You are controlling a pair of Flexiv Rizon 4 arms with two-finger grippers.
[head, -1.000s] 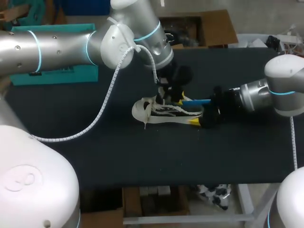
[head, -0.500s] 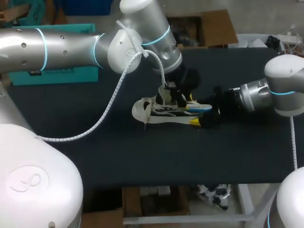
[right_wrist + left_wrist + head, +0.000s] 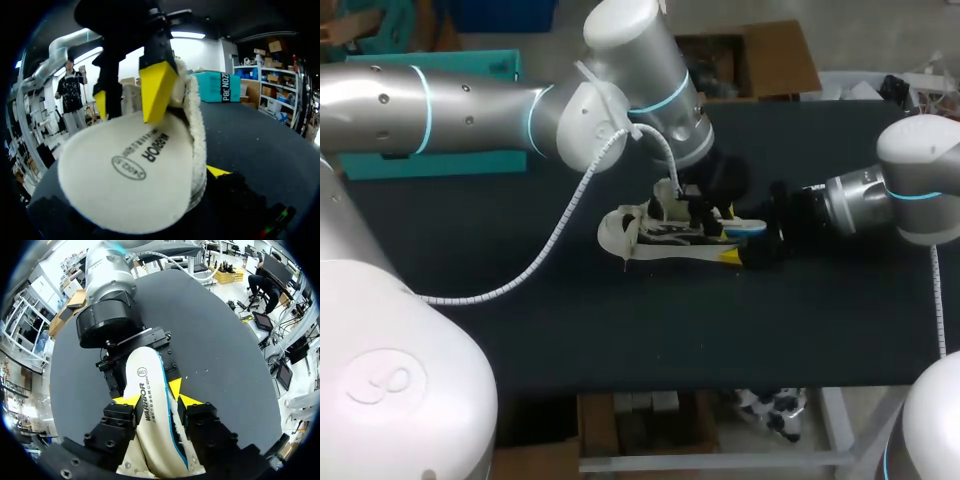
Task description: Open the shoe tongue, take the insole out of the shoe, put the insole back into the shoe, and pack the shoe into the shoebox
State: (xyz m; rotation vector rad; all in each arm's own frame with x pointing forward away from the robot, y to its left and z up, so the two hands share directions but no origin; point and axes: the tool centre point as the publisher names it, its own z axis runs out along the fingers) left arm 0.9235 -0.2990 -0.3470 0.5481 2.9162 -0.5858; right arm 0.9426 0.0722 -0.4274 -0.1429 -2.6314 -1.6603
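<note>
Shoe is lying near the middle of the dark surface, toe pointing at 9 o'clock and heel at 3 o'clock in the head view. Insole, pale with a blue edge, is sticking out of the shoe's opening toward 3 o'clock, its free end hanging past the shoe's heel. Left arm is coming in from 10 o'clock and reaching past the middle. Left jaws are sitting over the shoe's opening and standing part open around the insole, with both yellow fingertips at its sides in the left wrist view. Right wrist view is catching that from ahead: the two yellow tips are standing either side of the insole, printed face toward that camera. Right arm is coming in from 3 o'clock, right jaws sitting just at the shoe's heel under the insole's free end; they are open. Teal shoebox is sitting at 10 o'clock from the shoe, well apart, partly hidden behind the left arm. White coiled cable is hanging along the left arm.
</note>
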